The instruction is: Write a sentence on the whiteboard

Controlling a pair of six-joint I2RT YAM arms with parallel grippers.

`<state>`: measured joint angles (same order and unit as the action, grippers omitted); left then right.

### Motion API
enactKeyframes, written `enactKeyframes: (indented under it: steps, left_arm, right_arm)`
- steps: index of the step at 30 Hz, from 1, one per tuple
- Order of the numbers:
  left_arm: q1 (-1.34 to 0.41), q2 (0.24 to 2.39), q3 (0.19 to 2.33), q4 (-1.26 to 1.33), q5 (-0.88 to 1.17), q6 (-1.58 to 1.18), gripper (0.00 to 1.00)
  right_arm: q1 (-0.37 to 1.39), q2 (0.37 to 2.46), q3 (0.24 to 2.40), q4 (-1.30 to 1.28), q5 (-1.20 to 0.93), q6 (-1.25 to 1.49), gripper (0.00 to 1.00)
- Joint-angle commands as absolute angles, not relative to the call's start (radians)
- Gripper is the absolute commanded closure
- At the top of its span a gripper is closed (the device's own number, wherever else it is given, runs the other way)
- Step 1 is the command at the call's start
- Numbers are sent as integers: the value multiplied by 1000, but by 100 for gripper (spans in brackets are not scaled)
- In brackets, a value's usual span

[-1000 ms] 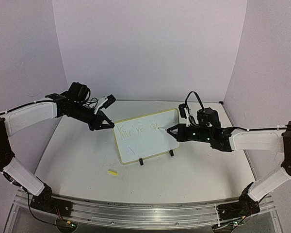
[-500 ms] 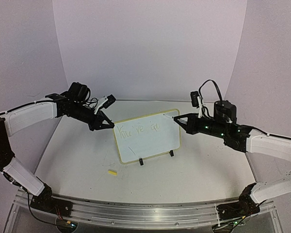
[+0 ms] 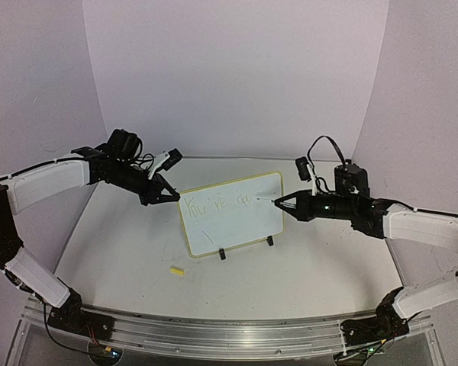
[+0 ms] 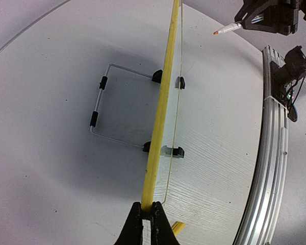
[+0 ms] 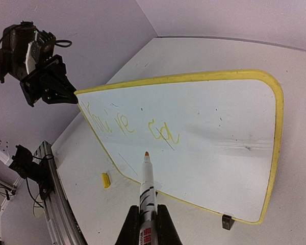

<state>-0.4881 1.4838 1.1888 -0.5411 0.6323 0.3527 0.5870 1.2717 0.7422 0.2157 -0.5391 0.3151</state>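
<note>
The whiteboard stands upright on two black clip feet mid-table; it also shows in the right wrist view and edge-on in the left wrist view. The sentence is faint yellow writing on one line, roughly "You're ca". My left gripper is shut on the board's yellow rim at its upper left corner. My right gripper is shut on a white marker; its orange tip hovers just off the board, right of the writing.
A small yellow block lies on the table in front of the board's left end; it also shows in the right wrist view. A wire stand props the board from behind. An aluminium rail runs along the near edge.
</note>
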Motion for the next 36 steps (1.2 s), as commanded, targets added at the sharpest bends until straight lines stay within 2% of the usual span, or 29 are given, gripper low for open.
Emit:
enactKeyframes:
  steps: [1,25,36]
  left_arm:
    - [-491,1476,1188,-550,598,394,100]
    - [-491,1485,1192,-553,593,396,100]
    - [-491,1486,1193,-553,597,397,100]
  right_arm:
    - [581,1315,778,250,-576,291,100]
    - [577,1443,854,328,-473,320,100]
    - [577,1461,795,327,-450,346,100]
